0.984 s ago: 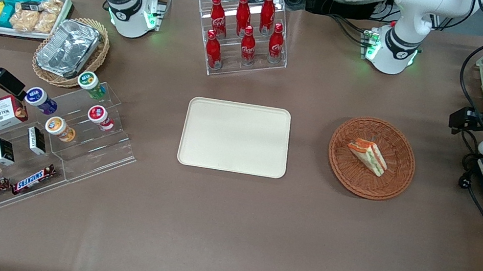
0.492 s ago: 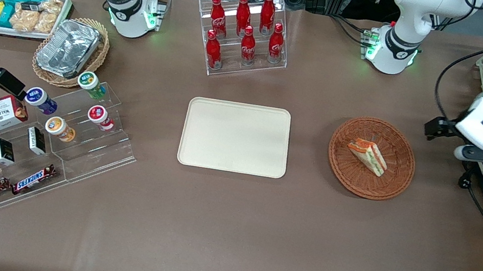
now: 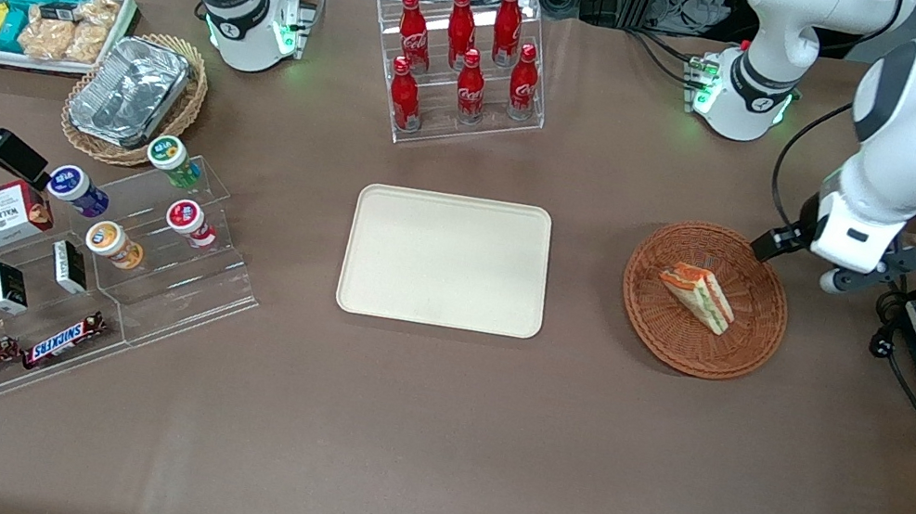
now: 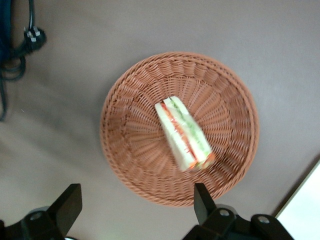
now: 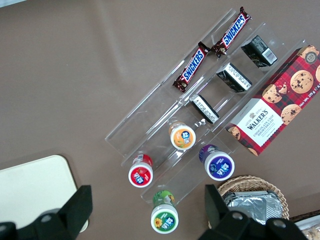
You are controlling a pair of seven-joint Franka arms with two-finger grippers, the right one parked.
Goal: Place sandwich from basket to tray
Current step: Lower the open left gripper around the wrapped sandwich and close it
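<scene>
Brown counter (image 3: 426, 440) inspected. We find the sandwich (image 3: 698, 297) lying in the basket (image 3: 646, 314), untouched. Tray (image 3: 378, 281), at the basket's 9 o'clock, is bare. Tool (image 4: 135, 207) hovers above the basket, fingers spread wide, holding nothing. Grasp, lift and transfer all remain.

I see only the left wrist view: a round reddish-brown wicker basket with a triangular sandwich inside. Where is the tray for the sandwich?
Observer: The flat cream rectangular tray lies beside the round reddish-brown wicker basket, toward the parked arm's end of the table.
Operator: Is anything on it?
Observer: No, in the front view its surface is bare.
Operator: Where is my gripper?
Observer: The gripper, fingers open, hangs above the basket, higher than the triangular sandwich.
</scene>
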